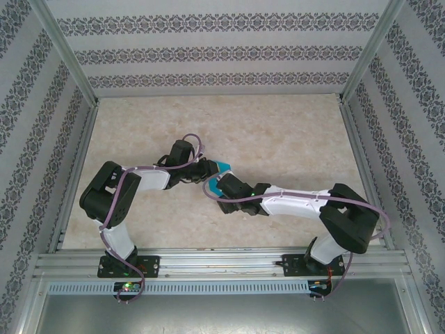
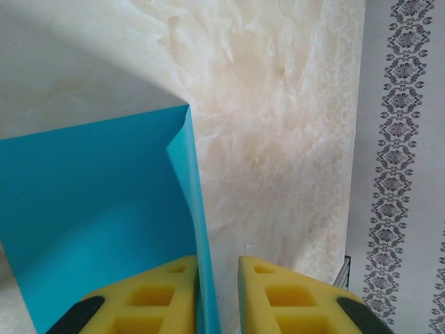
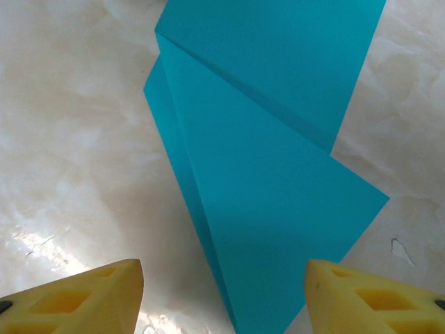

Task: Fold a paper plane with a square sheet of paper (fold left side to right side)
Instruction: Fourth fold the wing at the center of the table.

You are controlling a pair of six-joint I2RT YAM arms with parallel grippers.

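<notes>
L arm: elbow bent out to the left, forearm reaching in toward counter [image 1: 278, 132] centre, wrist meeting the R arm there. L gripper [image 2: 219, 263]: yellow fingers [image 2: 167, 292] nearly together, with a raised flap of the square sheet of paper [image 2: 90, 209] standing on edge btwn them, against the left-hand finger. A slit of counter shows beside it, so can't tell if it's actually pinched.

R arm: elbow out to the right, forearm stretched left and low. R gripper [image 3: 222, 264]: fingers spread wide, either side of the sheet's narrow point.

Sheet is plain teal w/ diagonal creases, lying mid-counter btwn both grippers.
</notes>
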